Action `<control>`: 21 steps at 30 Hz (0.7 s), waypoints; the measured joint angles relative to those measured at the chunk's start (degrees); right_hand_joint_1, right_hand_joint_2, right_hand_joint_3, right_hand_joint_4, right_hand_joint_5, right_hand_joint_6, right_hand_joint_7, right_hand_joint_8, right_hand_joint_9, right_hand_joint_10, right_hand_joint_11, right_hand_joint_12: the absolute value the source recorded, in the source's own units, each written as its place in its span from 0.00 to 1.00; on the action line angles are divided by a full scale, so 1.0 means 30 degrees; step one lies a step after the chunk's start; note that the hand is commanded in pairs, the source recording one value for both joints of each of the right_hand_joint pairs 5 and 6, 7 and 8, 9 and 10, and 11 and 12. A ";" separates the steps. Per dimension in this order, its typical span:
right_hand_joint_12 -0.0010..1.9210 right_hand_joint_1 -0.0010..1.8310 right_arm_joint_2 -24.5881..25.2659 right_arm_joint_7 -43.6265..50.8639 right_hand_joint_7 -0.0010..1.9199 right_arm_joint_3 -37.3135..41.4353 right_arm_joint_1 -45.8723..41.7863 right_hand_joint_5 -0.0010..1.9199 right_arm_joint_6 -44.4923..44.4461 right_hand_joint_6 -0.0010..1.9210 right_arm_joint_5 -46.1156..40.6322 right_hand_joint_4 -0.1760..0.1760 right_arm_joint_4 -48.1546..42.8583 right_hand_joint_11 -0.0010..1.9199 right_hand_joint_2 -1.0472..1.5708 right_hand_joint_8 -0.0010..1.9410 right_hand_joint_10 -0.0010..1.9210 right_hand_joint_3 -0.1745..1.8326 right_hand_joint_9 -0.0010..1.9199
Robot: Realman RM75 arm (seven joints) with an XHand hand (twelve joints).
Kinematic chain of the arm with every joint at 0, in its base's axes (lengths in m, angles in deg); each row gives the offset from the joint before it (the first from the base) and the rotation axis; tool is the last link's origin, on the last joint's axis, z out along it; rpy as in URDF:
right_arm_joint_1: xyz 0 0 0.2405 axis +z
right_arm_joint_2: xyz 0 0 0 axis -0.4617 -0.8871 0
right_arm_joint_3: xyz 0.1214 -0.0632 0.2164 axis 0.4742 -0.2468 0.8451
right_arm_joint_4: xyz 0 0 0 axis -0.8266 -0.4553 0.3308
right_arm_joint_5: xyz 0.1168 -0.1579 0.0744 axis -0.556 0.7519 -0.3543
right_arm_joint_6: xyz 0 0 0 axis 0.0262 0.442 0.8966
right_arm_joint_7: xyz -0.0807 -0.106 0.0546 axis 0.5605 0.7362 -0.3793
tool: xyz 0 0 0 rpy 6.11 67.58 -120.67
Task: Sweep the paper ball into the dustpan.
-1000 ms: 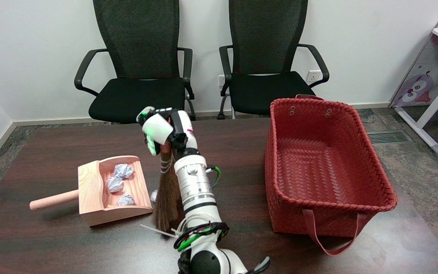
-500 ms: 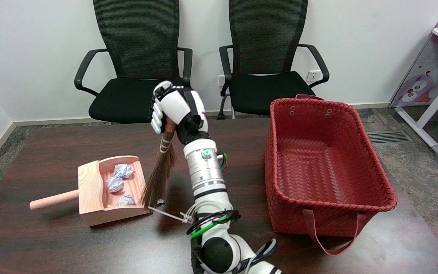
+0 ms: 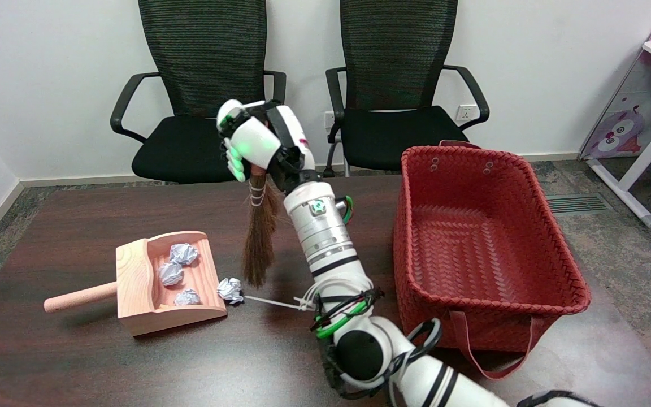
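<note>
On the dark wooden desk (image 3: 77,362), just off the right edge of the wooden dustpan (image 3: 133,280), lies one crumpled paper ball (image 3: 230,289), outside the pan and touching or nearly touching its side wall. Three more paper balls sit inside the dustpan, and its round pink handle points to the left. The right hand (image 3: 255,141) is raised well above the desk, up and slightly to the right of the loose paper ball, with its fingers wrapped around the top of a small straw broom (image 3: 259,237). The broom hangs down from the hand almost upright, bristles lowest; the bristle tips end just above and to the right of the ball, close to it, and whether they touch the desk cannot be told. The white forearm slants down from the hand toward the lower right, with a loose white cable tie sticking out near the ball. A red woven basket (image 3: 551,237) stands on the right part of the desk, well apart from the ball and dustpan. Behind the desk two black mesh office chairs (image 3: 207,62) face it.
</note>
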 measured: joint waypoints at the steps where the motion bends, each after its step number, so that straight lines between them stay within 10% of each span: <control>1: 1.00 0.42 -0.0282 0.0182 1.00 -0.0123 0.0078 1.00 -0.0384 1.00 -0.0097 0.54 0.0183 1.00 1.00 0.99 1.00 0.91 1.00; 21: 1.00 0.48 -0.3222 0.1809 1.00 -0.1713 0.0860 1.00 -0.7049 1.00 0.0989 0.53 0.1574 1.00 1.00 0.99 1.00 0.83 1.00</control>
